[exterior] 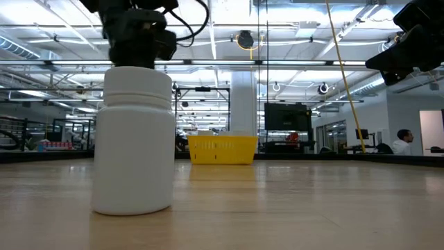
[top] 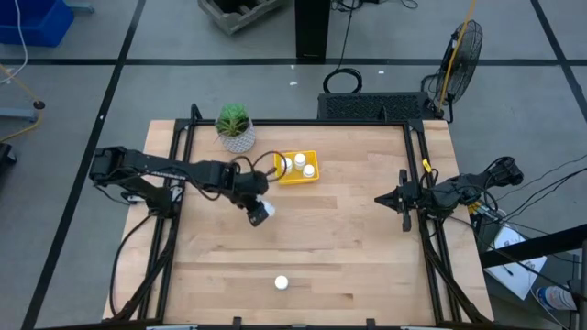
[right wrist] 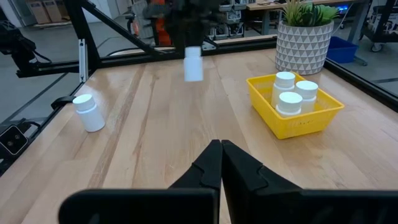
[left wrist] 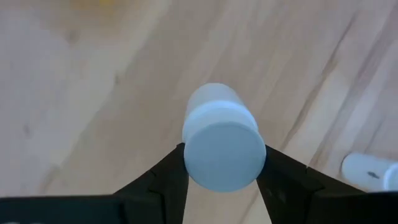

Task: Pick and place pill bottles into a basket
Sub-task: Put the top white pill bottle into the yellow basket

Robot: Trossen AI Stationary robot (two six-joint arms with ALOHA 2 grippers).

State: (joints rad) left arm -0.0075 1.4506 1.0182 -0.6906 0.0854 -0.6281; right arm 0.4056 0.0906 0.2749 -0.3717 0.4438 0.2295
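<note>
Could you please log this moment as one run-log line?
left gripper: holds pill bottle above table | basket: three bottles | table bottle: waiting | right gripper: shut, idle

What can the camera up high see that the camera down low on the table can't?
Only the high view shows the plant pot, three pill bottles inside the basket, and the left hand holding a bottle. Only the low view shows the room behind, with a person. Both show the yellow basket and the lone bottle standing on the table.
</note>
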